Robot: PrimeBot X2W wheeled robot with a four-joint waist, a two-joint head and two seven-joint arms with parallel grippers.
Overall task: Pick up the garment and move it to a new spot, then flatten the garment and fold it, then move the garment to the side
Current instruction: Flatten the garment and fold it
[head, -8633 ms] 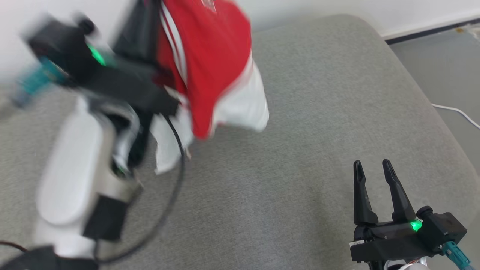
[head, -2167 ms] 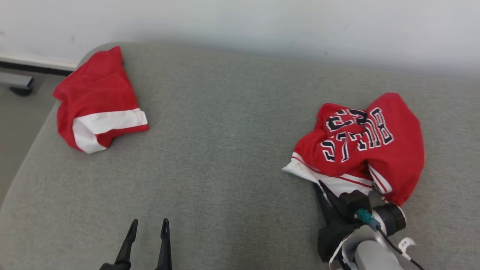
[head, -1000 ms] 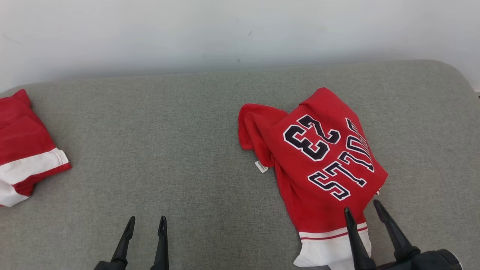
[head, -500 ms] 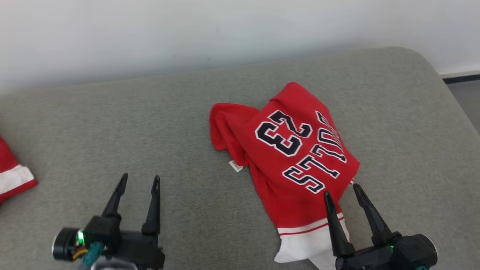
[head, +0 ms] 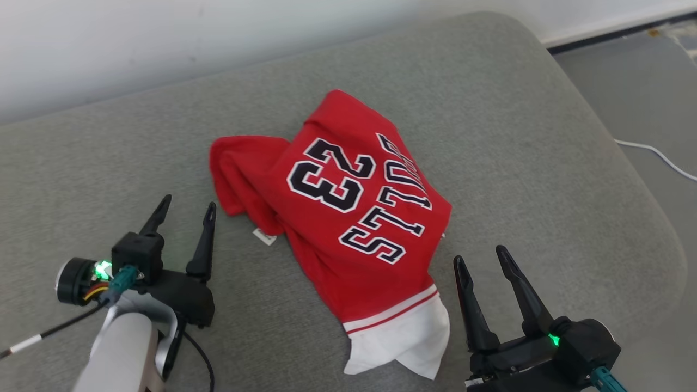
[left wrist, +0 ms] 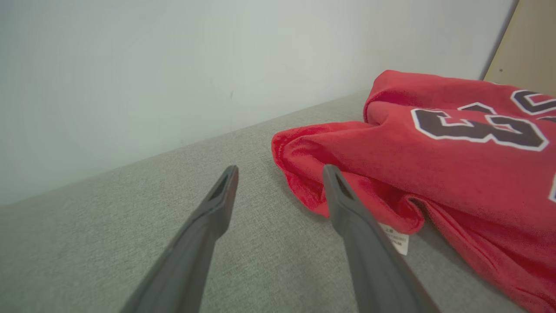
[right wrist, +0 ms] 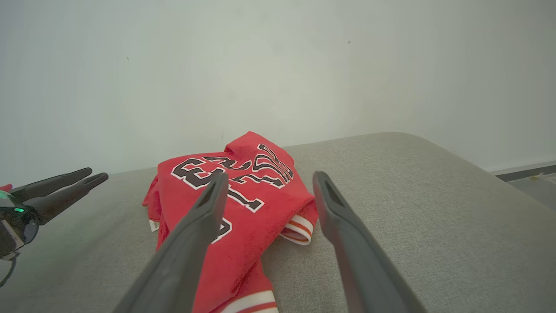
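Observation:
The garment (head: 348, 218) is a red jersey with black number 23, lettering and a white hem, lying crumpled on the grey cushion (head: 517, 136). The left wrist view shows its bunched left edge (left wrist: 369, 161), and the right wrist view its near end (right wrist: 243, 191). My left gripper (head: 185, 204) stands open just left of the jersey, fingers apart with nothing between them (left wrist: 278, 174). Near the white hem, at the jersey's lower right, my right gripper (head: 479, 256) is open and empty (right wrist: 267, 178). It touches no cloth.
A white wall (head: 163, 38) runs behind the cushion. The cushion's rounded right end drops to a grey floor (head: 642, 87) with a white cable (head: 659, 158). My left gripper also appears at the left edge of the right wrist view (right wrist: 93, 174).
The head camera has swung right, so the jersey sits further left in view and the other red garment has left the picture. Both grippers stay open and reach further up the view.

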